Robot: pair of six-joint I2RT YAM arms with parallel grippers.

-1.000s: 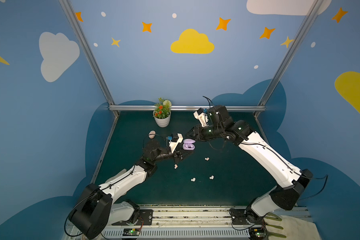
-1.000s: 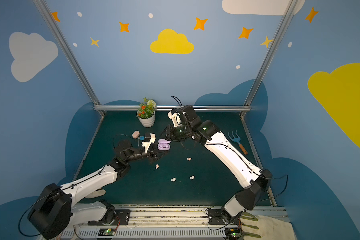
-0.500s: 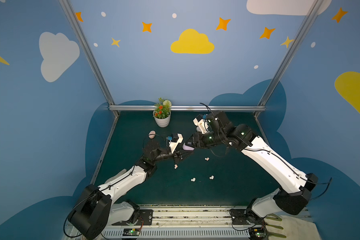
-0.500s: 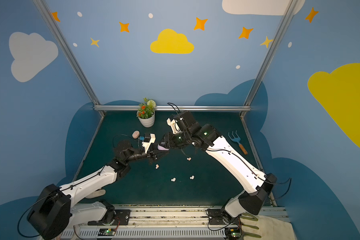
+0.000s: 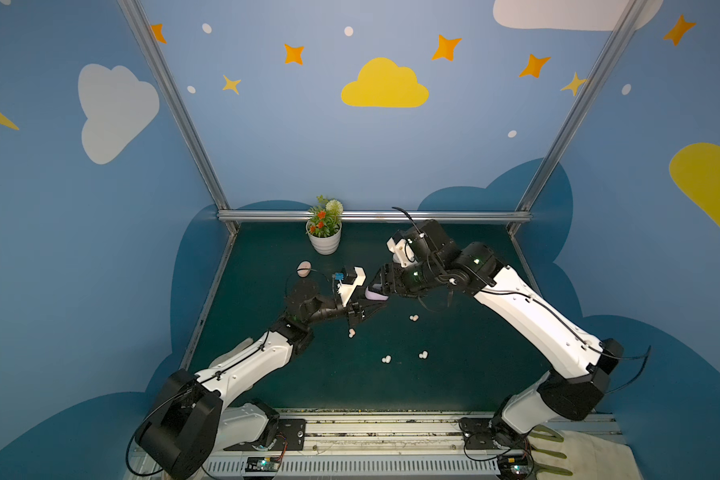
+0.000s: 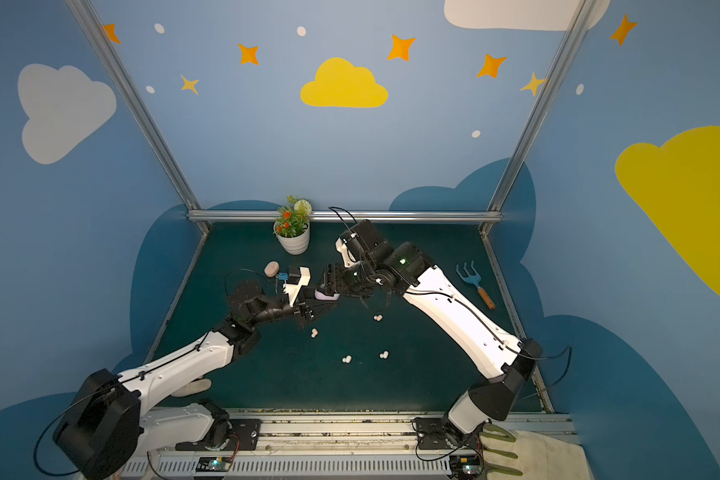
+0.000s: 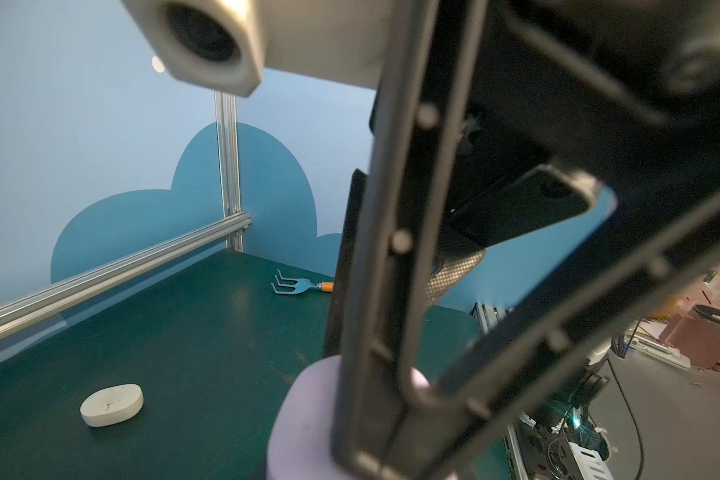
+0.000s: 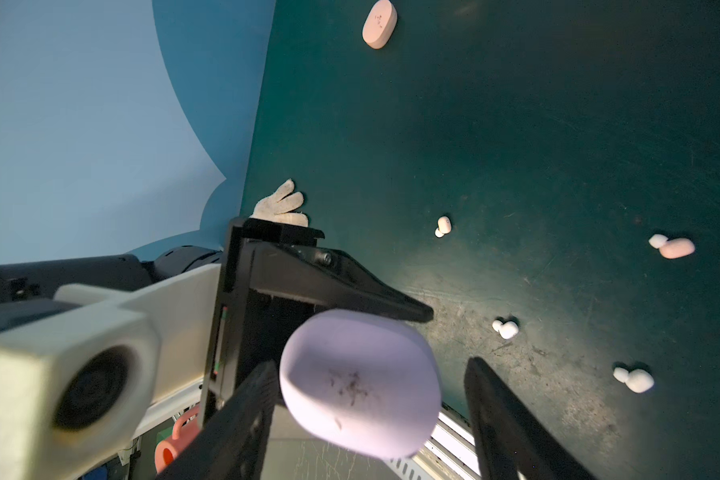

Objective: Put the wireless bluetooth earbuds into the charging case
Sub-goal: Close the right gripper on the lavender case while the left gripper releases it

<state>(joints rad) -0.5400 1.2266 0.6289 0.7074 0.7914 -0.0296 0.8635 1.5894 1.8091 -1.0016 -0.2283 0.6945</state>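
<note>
A lilac oval charging case (image 8: 358, 382) hangs above the mat, with my left gripper (image 5: 376, 306) shut on it; the case shows in both top views (image 5: 376, 296) (image 6: 327, 295). My right gripper (image 8: 371, 374) stands open around the case, with a gap between the case and one finger (image 8: 512, 419). Several small whitish and pinkish earbuds lie loose on the green mat: one (image 5: 351, 332) below the left gripper, one (image 5: 413, 318) under the right arm, and two nearer the front (image 5: 386, 360) (image 5: 423, 354). I cannot tell whether the case is open.
A pink case (image 5: 304, 268) lies at the back left and a whitish case (image 7: 111, 405) on the mat beyond the grippers. A potted plant (image 5: 324, 241) stands at the back rail, a small rake (image 6: 472, 282) at the right, and a glove (image 6: 192, 386) near the front left.
My right gripper has come down and leftward from above the case to around it, and its jaws have widened. The left gripper and the case have stayed put.
</note>
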